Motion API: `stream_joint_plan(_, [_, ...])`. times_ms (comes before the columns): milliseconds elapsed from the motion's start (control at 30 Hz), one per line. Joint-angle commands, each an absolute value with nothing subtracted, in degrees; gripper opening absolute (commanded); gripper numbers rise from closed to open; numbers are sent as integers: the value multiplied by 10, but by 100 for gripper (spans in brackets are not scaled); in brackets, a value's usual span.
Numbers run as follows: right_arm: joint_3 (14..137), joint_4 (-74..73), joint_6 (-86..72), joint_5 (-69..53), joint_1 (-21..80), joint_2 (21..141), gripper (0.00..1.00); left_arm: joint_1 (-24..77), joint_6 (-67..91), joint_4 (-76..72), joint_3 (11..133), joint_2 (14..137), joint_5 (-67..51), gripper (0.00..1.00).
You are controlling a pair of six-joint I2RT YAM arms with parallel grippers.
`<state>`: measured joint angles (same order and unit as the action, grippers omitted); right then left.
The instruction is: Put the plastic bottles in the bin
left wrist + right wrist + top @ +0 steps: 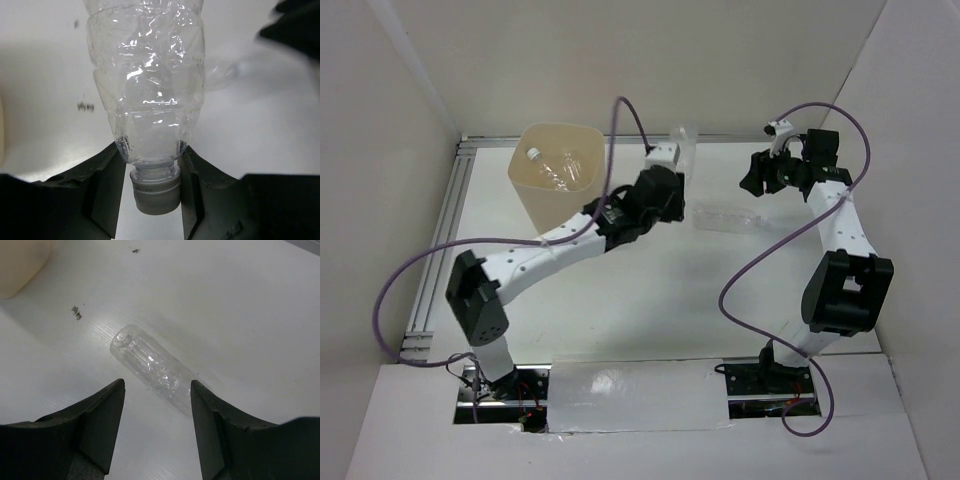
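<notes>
In the top view, the bin [533, 205] was seen on the far left part of the table [650, 290]. Two clear bottles in the bin [558, 168] were seen lying at its bottom. The left gripper [678, 155] was placed just right of the bin, and a clear held bottle [686, 135] was seen at its far tip. A second clear lying bottle [725, 217] was seen flat on the table, on its side. It was placed a bit left of and nearer than the right gripper [757, 178], and apart from it.

In the left wrist view, the held bottle [150, 90] was pinched at its neck between the two fingers [107, 170]. Its white cap [156, 192] was pointed toward the camera. The bottle was lifted off the table.

In the right wrist view, the fingers [107, 415] were held apart with nothing between them. The lying bottle [150, 362] was seen on the table just past the tips, not touched. A corner of the bin [17, 260] was seen at the far left.
</notes>
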<state>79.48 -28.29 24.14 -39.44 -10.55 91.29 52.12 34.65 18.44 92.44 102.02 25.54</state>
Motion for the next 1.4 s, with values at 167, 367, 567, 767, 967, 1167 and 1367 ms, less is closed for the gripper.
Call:
stream_joint_plan(167, [795,-265,257,-382,-115,909,69,427,327,292,1005,872,230,0])
stream_joint_plan(367, [774,-260,257,-393,-115,897,71,310,344,387,960,807,195,0])
stream_joint_plan(567, [768,-255,257,-398,-115,897,72,244,361,400,947,802,155,0])
stream_joint_plan(767, [763,-255,257,-403,-120,892,75,214,361,419,952,840,149,3])
stream_joint_plan(967, [758,-255,257,-402,-126,887,93,203,367,427,974,878,127,30])
stream_joint_plan(1167, [758,-255,267,-402,-131,887,100,203,373,427,969,878,127,77])
stream_joint_plan(1367, [765,-279,327,-409,-148,907,100,208,367,421,988,849,114,100])
